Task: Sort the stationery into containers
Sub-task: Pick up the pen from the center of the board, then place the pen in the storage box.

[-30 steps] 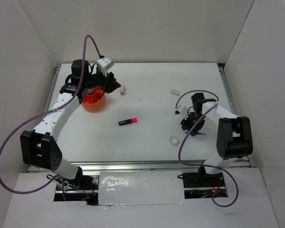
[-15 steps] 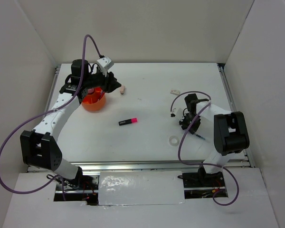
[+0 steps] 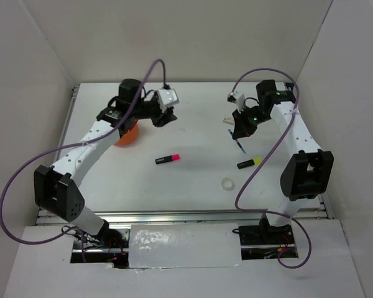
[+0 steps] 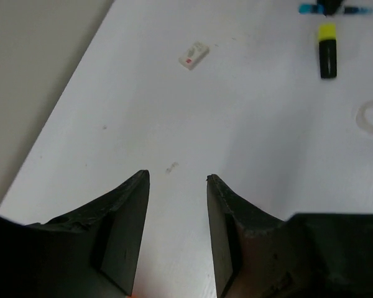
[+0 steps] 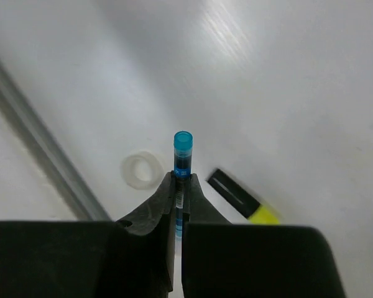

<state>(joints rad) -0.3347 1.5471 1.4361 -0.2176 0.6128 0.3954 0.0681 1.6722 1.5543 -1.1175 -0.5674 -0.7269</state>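
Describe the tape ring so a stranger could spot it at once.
On the white table, look toward the near edge, right of centre. The clear tape ring lies flat there, just nearer than the yellow-black highlighter. It is the only round, see-through hoop; its neighbours are stick-shaped.

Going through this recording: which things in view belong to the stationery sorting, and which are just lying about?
Job:
- thin blue pen, clamped in the right end effector
- pink highlighter
- yellow-black highlighter
- clear tape ring
- small white eraser
- round orange plastic tub

Lying about:
- purple cables
- crinkled clear sheet on the front ledge
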